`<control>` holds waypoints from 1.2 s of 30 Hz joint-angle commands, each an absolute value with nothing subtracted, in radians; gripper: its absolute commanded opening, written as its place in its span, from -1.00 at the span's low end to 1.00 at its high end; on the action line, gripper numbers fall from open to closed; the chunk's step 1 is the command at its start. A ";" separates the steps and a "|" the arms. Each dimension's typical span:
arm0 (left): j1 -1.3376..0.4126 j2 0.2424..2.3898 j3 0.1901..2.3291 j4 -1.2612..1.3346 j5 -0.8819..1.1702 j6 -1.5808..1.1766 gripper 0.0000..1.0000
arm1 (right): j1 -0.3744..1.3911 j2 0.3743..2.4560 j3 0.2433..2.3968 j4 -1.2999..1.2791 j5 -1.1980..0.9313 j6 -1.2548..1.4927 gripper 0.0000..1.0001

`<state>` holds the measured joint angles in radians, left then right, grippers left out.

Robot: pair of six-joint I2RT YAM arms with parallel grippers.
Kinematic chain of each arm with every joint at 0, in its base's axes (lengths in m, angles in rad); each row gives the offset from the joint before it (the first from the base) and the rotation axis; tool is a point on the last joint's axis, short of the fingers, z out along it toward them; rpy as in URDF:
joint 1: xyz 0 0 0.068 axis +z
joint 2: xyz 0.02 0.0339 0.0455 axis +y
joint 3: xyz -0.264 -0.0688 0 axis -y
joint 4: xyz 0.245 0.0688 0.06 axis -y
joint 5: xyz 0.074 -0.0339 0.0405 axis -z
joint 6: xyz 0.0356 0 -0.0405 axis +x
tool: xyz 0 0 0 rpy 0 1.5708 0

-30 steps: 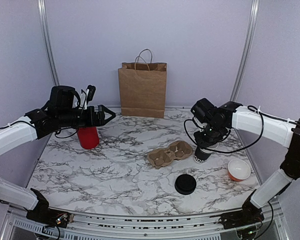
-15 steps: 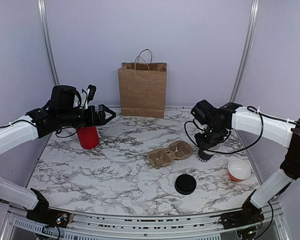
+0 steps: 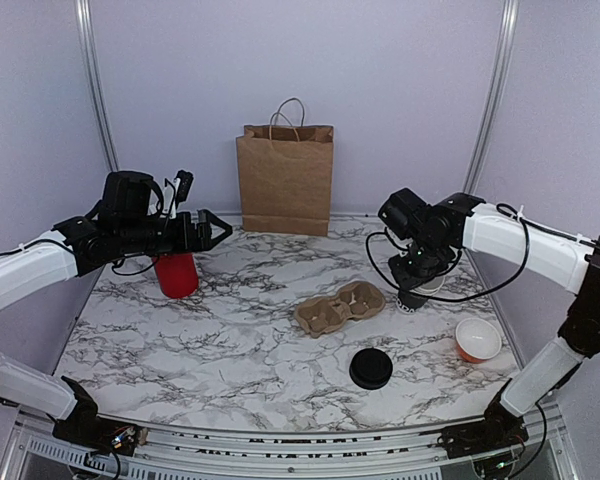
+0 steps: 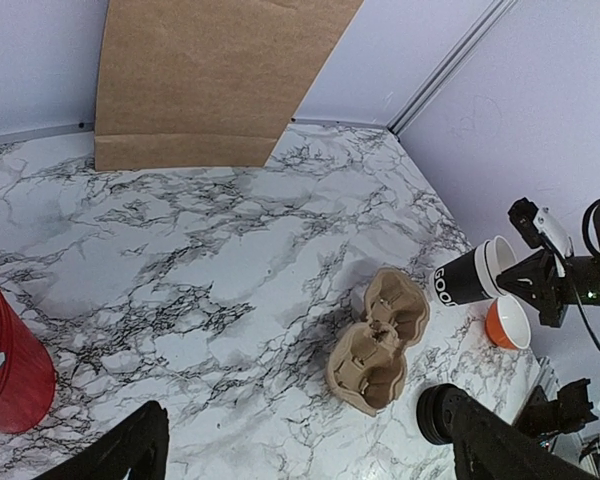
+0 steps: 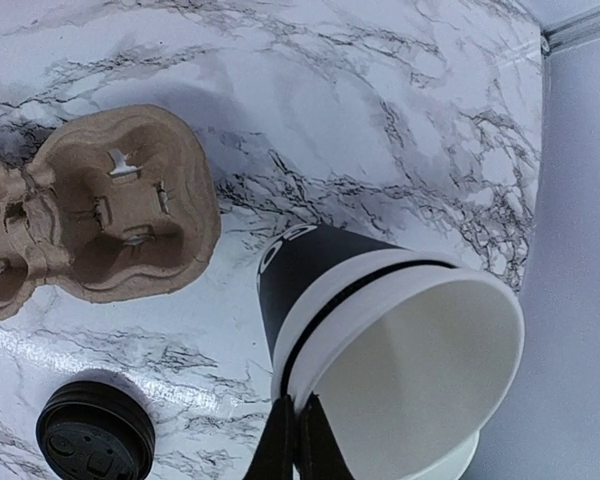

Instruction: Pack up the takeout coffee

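Right end effector (image 5: 298, 425) pinches rim of tilted, empty white-banded cup (image 5: 325, 270)

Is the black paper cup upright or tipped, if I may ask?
Tipped: the black paper cup leans sideways, rim in the right claw.

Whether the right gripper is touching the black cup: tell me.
Touching. The right wrist view shows the right gripper pinched shut on the black cup at its white rim, with the cup tilted off upright.
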<state>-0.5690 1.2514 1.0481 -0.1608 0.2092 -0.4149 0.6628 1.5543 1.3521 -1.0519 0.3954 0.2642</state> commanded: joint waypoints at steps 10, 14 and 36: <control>-0.571 1.255 1.069 -0.143 0.193 -0.394 0.99 | 0.651 1.576 1.363 -1.062 0.353 0.253 -0.83; -0.572 1.255 1.071 -0.143 0.192 -0.393 0.98 | 0.650 1.561 1.355 -1.040 0.331 0.259 -0.62; -0.572 1.245 1.069 -0.149 0.188 -0.396 0.98 | 0.309 1.347 1.112 -0.732 -0.061 0.279 -0.39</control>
